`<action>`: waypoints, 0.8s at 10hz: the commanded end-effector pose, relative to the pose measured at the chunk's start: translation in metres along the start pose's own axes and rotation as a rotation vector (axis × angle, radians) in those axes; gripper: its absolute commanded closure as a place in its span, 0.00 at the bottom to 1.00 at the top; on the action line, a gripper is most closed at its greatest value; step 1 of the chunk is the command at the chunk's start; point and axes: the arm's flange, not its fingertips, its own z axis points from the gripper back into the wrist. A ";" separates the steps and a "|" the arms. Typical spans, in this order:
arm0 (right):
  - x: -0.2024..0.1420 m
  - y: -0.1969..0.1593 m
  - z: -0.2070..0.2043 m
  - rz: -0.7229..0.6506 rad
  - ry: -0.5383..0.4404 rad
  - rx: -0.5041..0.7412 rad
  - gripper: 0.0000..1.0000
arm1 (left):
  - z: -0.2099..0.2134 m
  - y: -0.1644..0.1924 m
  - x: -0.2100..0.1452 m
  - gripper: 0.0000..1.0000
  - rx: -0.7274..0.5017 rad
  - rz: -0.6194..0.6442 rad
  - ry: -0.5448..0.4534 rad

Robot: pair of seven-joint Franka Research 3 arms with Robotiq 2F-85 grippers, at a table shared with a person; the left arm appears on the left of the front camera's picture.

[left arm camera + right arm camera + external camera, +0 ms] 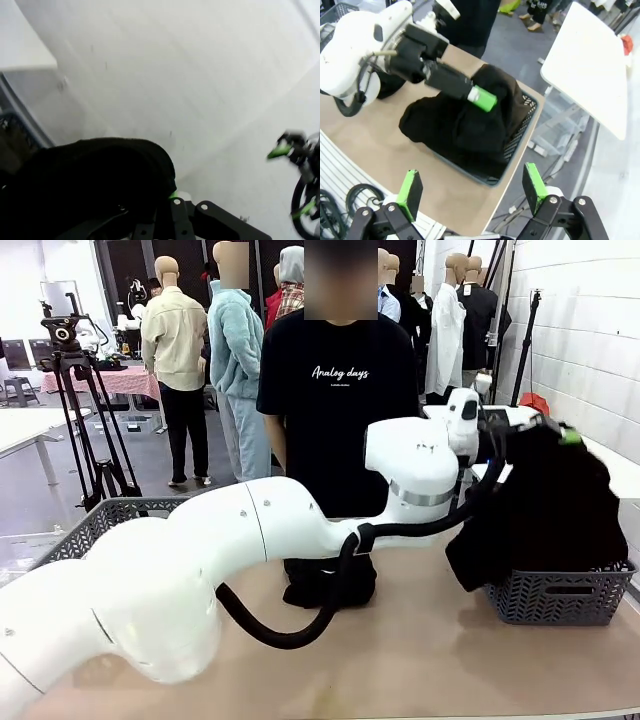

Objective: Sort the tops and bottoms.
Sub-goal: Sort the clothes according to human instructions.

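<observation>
A bulky black garment [550, 510], one of the bottoms, hangs over and into the grey basket [560, 592] at the table's right end. My left gripper [562, 438] is shut on its top fold, and its green pad [482, 97] shows against the cloth [465, 130]. In the left wrist view the black fabric [85, 185] bunches between the fingers [172, 196]. My right gripper [472, 190] hovers open high on the near side of the basket [527, 107], nothing between its pads, and it appears farther off [292, 180] in the left wrist view. A second dark heap [330, 585] lies mid-table. The tops are out of view.
A person in a black T-shirt [340, 390] stands at the far side of the table. Another grey basket [110, 515] sits at the left behind my left arm. A white table [590, 65] stands beyond the right basket. The near tabletop [430, 660] is bare.
</observation>
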 end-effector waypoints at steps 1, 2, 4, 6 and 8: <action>0.000 0.000 0.000 -0.009 0.014 -0.004 0.00 | -0.069 0.012 0.036 1.00 -0.018 -0.056 0.166; 0.000 0.000 0.000 -0.009 0.014 -0.004 0.00 | -0.084 0.017 0.022 1.00 -0.060 -0.028 0.333; 0.000 0.000 0.000 -0.009 0.014 -0.004 0.00 | -0.078 0.019 0.004 1.00 0.012 0.031 0.312; 0.000 0.000 0.000 -0.009 0.014 -0.004 0.00 | -0.020 0.002 -0.041 1.00 -0.050 -0.010 0.312; 0.000 0.000 0.000 -0.009 0.014 -0.004 0.00 | -0.024 0.001 -0.046 1.00 -0.043 0.008 0.339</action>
